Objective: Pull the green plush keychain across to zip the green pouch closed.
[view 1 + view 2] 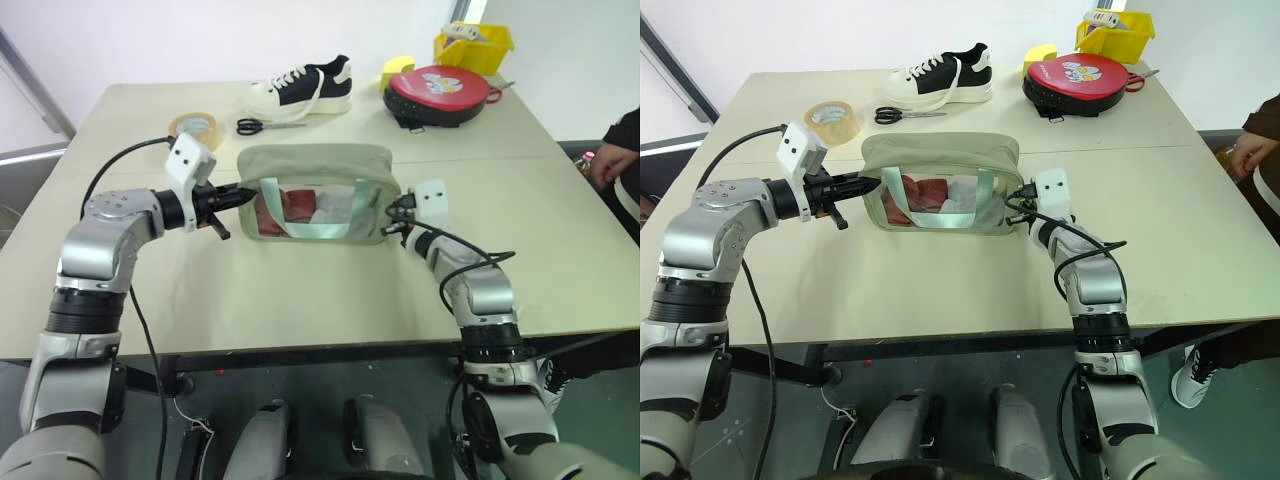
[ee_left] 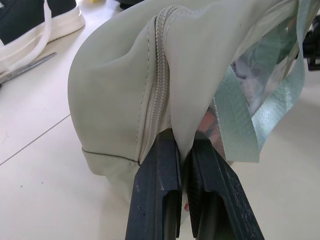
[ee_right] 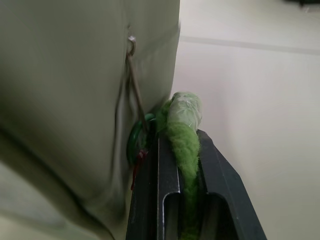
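The green pouch stands mid-table, its clear window and pale teal strap facing me. My left gripper is shut on the fabric at the pouch's left end, just below the zipper seam, which looks closed there. My right gripper sits at the pouch's right end, low beside the wall. It is shut on the green plush keychain, which runs between its jaws and hangs by a green ring and a metal link from the pouch side.
At the back of the table lie a black-and-white shoe, scissors, a tape roll, a round red-and-black case and a yellow bin. A person's hand is at the right edge.
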Robot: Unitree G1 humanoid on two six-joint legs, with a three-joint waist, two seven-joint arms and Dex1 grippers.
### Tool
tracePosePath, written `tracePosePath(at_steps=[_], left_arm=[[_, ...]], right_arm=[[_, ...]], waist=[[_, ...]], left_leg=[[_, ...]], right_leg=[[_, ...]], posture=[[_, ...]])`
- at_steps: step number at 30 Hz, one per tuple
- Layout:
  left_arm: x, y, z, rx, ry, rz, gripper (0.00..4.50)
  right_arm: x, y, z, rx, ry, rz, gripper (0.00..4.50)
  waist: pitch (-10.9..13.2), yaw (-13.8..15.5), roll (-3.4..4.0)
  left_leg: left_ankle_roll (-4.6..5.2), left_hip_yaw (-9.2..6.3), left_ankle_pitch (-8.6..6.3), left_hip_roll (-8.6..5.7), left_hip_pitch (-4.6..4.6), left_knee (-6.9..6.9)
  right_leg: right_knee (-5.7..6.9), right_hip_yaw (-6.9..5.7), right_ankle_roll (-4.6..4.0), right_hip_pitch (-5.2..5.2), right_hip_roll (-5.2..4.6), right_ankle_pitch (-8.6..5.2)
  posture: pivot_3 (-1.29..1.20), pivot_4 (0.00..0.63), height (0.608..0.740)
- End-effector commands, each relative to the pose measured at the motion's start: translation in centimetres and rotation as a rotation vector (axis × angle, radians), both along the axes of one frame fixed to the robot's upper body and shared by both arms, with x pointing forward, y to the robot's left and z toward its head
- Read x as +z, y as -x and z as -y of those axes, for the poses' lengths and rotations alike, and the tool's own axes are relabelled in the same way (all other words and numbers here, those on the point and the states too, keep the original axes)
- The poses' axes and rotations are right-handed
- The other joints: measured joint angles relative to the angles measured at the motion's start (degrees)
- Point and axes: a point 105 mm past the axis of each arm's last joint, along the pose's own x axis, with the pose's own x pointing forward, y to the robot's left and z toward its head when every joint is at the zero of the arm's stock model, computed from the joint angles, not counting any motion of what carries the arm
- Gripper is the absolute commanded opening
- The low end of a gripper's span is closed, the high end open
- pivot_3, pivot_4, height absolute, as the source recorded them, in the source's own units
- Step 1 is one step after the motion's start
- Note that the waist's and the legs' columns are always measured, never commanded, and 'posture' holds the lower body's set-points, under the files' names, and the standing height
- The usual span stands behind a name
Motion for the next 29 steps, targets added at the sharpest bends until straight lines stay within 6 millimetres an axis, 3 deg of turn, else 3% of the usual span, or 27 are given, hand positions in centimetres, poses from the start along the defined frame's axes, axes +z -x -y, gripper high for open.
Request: tracePosePath(at_steps=[1,2,5,9,10,11,14,18,21,25,29], left_arm=[[0.3,0.1,-0.1,0.003,-0.005,0.011,0.0],[0.4,0.1,-0.1,0.003,-0.005,0.011,0.0],[0.6,0.1,0.0,0.002,-0.003,0.014,0.0],[0.6,0.2,-0.4,0.012,-0.004,0.012,0.0],[0.5,0.2,-0.5,0.02,0.001,0.005,0.0],[0.5,0.3,-0.6,0.023,0.007,0.002,0.0],[1.1,0.9,-1.1,0.01,0.045,-0.009,1.0],[2.4,2.3,-2.7,0.003,0.041,-0.02,2.97],[4.9,3.4,-4.5,0.02,0.039,-0.004,4.44],[6.9,3.6,-5.9,0.078,0.021,0.019,4.44],[6.9,3.5,-6.0,0.093,-0.024,0.05,4.44]], right_arm=[[3.3,0.0,0.5,0.06,-0.015,0.082,0.02],[4.4,0.1,0.5,0.098,-0.031,0.103,0.74],[7.0,0.4,1.4,0.158,-0.005,0.153,2.1],[9.7,1.6,2.4,0.309,0.178,0.177,4.18],[10.1,1.9,2.5,0.358,0.24,0.179,4.47],[10.4,2.2,2.6,0.399,0.28,0.178,4.47],[11.9,3.4,1.7,0.551,0.325,0.175,4.5],[13.7,4.9,0.1,0.683,0.31,0.192,4.5],[15.8,5.2,-0.6,0.684,0.252,0.241,4.5],[16.5,5.2,-0.8,0.669,0.23,0.259,4.5],[16.2,5.0,-0.9,0.649,0.208,0.257,4.5]], waist=[[0.0,0.0,0.0],[0.0,0.0,0.0],[0.0,0.0,0.01],[0.0,0.2,0.0],[0.0,0.1,0.01],[0.0,0.1,0.0],[0.0,-0.2,0.01],[0.0,-0.3,0.01],[0.1,-0.2,0.0],[0.0,0.8,-0.02],[0.0,1.3,-0.01]], left_leg=[[0.0,0.0,0.0,0.0,0.0,0.0],[0.0,0.0,0.0,0.0,0.0,0.0],[0.01,0.0,-0.01,0.0,0.0,0.0],[0.03,0.01,-0.02,0.0,-0.01,0.01],[0.04,0.0,-0.02,0.0,0.0,0.0],[0.07,0.01,-0.04,0.0,0.0,0.0],[0.09,0.02,-0.05,0.02,0.02,-0.02],[0.09,0.01,-0.05,0.06,0.02,-0.03],[0.09,-0.01,-0.05,0.07,-0.07,-0.03],[0.08,-0.03,-0.05,0.06,-0.05,0.0],[0.09,-0.02,-0.06,0.03,-0.05,0.03]], right_leg=[[0.0,0.0,0.0,0.01,0.0,0.0],[0.0,0.0,0.0,0.01,0.0,0.0],[-0.01,0.0,0.0,0.01,0.01,0.0],[-0.04,-0.01,0.0,0.02,0.01,0.0],[-0.07,-0.01,0.0,0.05,0.01,0.0],[-0.08,-0.02,0.0,0.06,0.01,0.0],[-0.08,-0.02,0.0,0.07,0.03,0.0],[-0.07,-0.01,0.0,0.04,0.05,0.0],[-0.08,-0.01,0.0,-0.06,0.04,0.0],[-0.16,-0.02,0.0,0.05,-0.02,0.0],[-0.2,-0.02,0.0,0.07,-0.06,0.0]], posture=[[0.0,0.15,0.74],[0.0,0.15,0.74],[0.0,0.15,0.74],[0.0,0.15,0.74],[0.0,0.15,0.74],[0.0,0.15,0.74],[0.0,0.15,0.74],[0.0,0.15,0.74],[0.0,0.15,0.74],[0.0,0.15,0.74],[0.0,0.15,0.74]])
